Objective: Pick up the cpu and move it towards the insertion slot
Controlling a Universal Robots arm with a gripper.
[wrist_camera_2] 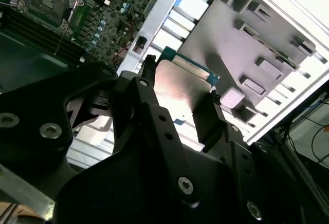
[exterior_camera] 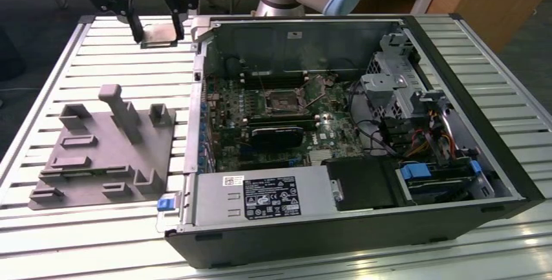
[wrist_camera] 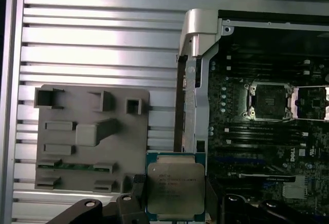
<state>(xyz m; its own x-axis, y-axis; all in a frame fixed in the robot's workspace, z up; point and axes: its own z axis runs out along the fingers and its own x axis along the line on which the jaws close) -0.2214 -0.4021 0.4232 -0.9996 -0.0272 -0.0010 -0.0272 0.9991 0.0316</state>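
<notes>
Two black fingers [wrist_camera_2: 146, 88] of the gripper [wrist_camera: 175, 190] are clamped on opposite edges of the cpu [wrist_camera: 176, 187], which hangs flat between them above the slatted aluminium table [wrist_camera: 103, 54], its silvery lid and green rim plain in the first wrist view. In the exterior view the gripper [exterior_camera: 158, 33] holds the cpu [exterior_camera: 160, 34] clear of the table, beyond the far corner of the open computer case [exterior_camera: 345, 228] on the exterior view's left. From the fingers, the grey plastic fixture [wrist_camera: 90, 142] with its blocks and posts lies on the table just to one side, and the case's metal side rail [wrist_camera: 198, 80] stands close on the other. Past that rail, well away from the fingertips, the insertion slot [wrist_camera: 270, 100] sits on the green motherboard [wrist_camera: 241, 147], its silvery frame around a dark centre and its retention lid [wrist_camera: 312, 103] swung open beside it. The second wrist view shows the cpu's underside [wrist_camera_2: 182, 93] pinched between the fingers, with the fixture [wrist_camera_2: 247, 44] beyond it and the insertion slot [wrist_camera_2: 45, 0] far off to the other side.
</notes>
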